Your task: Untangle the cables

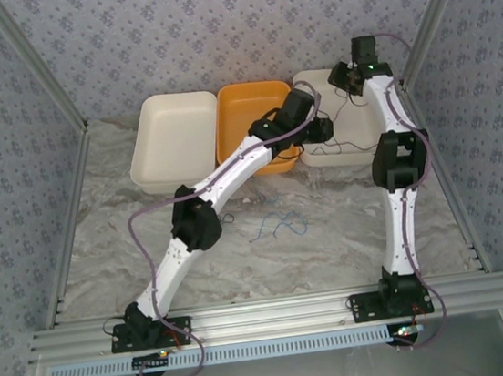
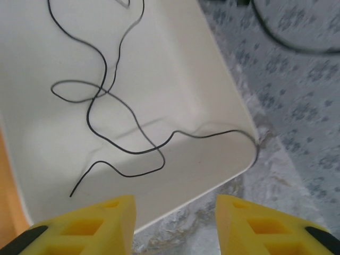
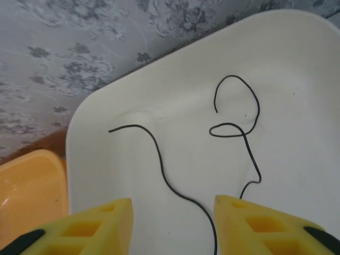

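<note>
A thin black cable [image 2: 134, 152] curls over the floor of the right white tray [image 2: 223, 95], and one end drapes over the tray's near rim. My left gripper [image 2: 175, 223] hovers open just above that rim, its yellow fingers [image 2: 106, 223] holding nothing. My right gripper [image 3: 172, 226] hangs open over the same tray [image 3: 106, 175], with a black cable strand [image 3: 159, 159] running between its fingers, apart from both. A second black loop [image 3: 239, 127] lies further in. From above, a blue cable [image 1: 279, 228] lies loose on the marble table, the left gripper [image 1: 322, 129] and right gripper [image 1: 341, 76] over the tray.
An orange tray [image 1: 252, 114] stands at the back middle and another white tray [image 1: 172, 138] to its left. The left arm crosses over the orange tray. Patterned walls close in the table. A thick dark arm cable [image 2: 287, 37] blurs past the tray.
</note>
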{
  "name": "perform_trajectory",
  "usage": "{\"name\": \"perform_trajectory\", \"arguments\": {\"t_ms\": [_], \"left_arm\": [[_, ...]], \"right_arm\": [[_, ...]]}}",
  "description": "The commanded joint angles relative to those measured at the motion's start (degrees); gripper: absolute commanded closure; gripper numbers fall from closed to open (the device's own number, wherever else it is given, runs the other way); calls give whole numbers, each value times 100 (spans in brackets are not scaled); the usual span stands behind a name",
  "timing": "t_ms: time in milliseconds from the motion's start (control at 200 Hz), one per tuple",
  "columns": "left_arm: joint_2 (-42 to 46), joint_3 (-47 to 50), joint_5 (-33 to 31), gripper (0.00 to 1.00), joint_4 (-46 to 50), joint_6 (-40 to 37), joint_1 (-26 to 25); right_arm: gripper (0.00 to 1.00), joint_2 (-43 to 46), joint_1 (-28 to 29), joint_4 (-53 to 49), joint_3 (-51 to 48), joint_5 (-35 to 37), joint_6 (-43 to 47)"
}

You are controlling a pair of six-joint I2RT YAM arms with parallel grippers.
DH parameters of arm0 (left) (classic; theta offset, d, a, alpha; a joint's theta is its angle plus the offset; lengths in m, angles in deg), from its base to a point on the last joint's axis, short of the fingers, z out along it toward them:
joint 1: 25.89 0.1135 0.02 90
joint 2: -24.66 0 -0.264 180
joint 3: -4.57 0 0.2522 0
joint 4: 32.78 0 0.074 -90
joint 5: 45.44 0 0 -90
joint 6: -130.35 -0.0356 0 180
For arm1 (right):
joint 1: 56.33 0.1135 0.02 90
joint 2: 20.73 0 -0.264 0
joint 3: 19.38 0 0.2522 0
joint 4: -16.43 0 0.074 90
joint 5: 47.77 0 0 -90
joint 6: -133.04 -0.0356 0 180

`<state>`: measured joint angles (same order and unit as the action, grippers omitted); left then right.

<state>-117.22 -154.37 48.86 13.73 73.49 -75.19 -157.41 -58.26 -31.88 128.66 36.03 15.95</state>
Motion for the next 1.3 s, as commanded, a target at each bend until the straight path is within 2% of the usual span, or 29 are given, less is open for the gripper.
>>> {"name": "perform_trajectory", "arguments": {"t_ms": [0, 170, 340, 525, 625, 705, 774, 854, 989, 1059, 1134, 1299], "left_arm": [[1024, 706, -277, 56, -238, 219, -13], [2767, 3260, -179, 55, -1587, 813, 308], [4276, 5522, -237, 59, -1572, 1133, 622], [5659, 7796, -466, 61, -1398, 1730, 813], [6156, 8746, -491, 64, -1507, 2029, 817], [6469, 9312, -500, 69, -1644, 2120, 723], [6667, 9643, -482, 73, -1868, 1822, 493], [6740, 9729, -616, 73, -1793, 1310, 4], [6388, 9502, -1095, 63, -1435, 453, -842], [5946, 9215, -1585, 57, -1113, 11, -1126], [5412, 8842, -2174, 55, -773, -391, -1272], [4519, 8370, -2694, 49, -803, -905, -1274]], "right_arm": [[56, 1212, 82, 290, -586, 138, 111], [55, 2944, 249, 1062, -2586, 233, 79], [58, 4690, 826, 1024, -4447, 397, 49], [58, 6426, 2255, 701, -6709, 1113, -566], [63, 6950, 3067, 253, -7617, 1423, -1712], [65, 7125, 4029, 347, -8239, 1737, -2459], [65, 6978, 4916, 136, -8347, 2399, -2873], [65, 6799, 5354, -135, -8435, 2608, -3321], [65, 6843, 5490, -26, -8832, 2459, -3916], [65, 6976, 5490, -128, -8953, 2524, -4120], [64, 7202, 5479, -208, -9041, 2592, -4196], [62, 7695, 5473, -325, -9195, 2624, -4282]]}}
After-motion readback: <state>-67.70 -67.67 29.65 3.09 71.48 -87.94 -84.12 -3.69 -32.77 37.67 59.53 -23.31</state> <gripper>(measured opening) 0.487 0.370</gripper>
